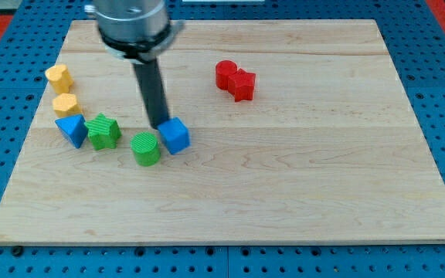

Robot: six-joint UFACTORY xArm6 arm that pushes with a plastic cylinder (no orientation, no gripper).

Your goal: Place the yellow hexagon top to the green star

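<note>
Camera view: tool (161, 123), a bare rod w/ no jaws, touches blue cube (176, 136), yellow hexagon (59, 77) far left.

The surface (300, 177) is pale, smooth-grained wood; the green cylinder (145, 148) and green star (103, 130) show ribbed tops; the rod (152, 89) looks matt dark.

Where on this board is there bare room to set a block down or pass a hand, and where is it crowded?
Bare: the whole right half below the red blocks, and the bottom strip under the green cylinder. Crowded: the left cluster of yellow hexagon, yellow heart, blue triangle, green star. My tip touches the blue cube.
</note>
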